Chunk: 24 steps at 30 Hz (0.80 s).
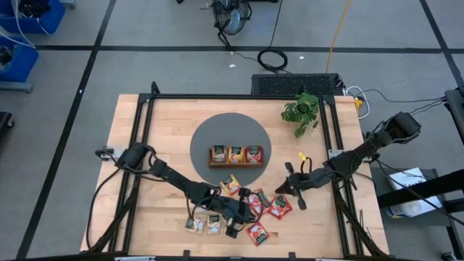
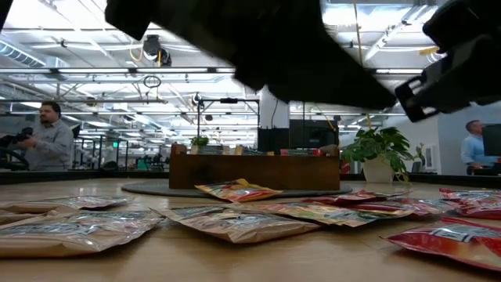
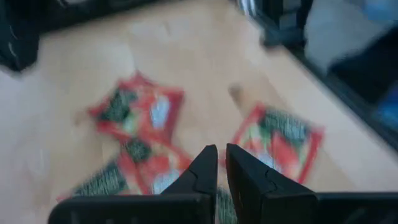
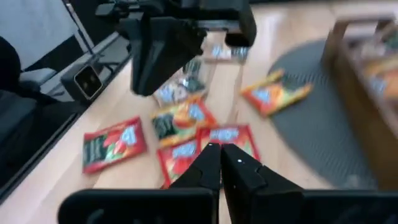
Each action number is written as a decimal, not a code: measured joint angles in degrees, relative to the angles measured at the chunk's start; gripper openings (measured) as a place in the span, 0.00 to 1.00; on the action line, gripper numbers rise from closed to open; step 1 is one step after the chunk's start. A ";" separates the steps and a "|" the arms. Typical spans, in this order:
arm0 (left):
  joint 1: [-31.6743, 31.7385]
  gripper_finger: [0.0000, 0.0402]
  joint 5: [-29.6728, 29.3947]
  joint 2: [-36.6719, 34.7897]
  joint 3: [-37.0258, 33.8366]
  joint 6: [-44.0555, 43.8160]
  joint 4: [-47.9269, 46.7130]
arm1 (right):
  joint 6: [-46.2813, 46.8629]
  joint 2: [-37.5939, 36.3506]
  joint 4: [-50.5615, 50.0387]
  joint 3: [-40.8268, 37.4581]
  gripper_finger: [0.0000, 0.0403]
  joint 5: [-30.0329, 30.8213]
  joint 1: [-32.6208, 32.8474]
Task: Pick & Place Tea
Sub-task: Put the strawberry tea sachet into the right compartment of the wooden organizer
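Observation:
Several tea sachets lie flat on the wooden table near its front edge: red ones (image 1: pixel 279 207) (image 1: pixel 257 233), an orange one (image 1: pixel 230 184) and green-labelled ones (image 1: pixel 204 224). The wooden tray (image 1: pixel 235 164) stands on a round grey mat (image 1: pixel 206 138) with sachets upright in its compartments. My left gripper (image 1: pixel 238 221) hovers slightly open just over the pile, with nothing between its fingers (image 3: pixel 208 169). My right gripper (image 1: pixel 285 188) hangs shut to the right of the pile, above the red sachets (image 4: pixel 186 152), holding nothing.
A small potted plant (image 1: pixel 301 112) stands at the table's far right. Black frame rails (image 1: pixel 337 145) run along the table's sides. People stand in the room beyond (image 2: pixel 48 133). Bare wood lies at the near left (image 1: pixel 145 217).

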 joint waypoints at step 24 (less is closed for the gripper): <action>4.93 0.10 17.58 13.61 12.82 4.68 10.66 | 37.95 -6.89 -21.02 0.11 0.00 -5.86 10.96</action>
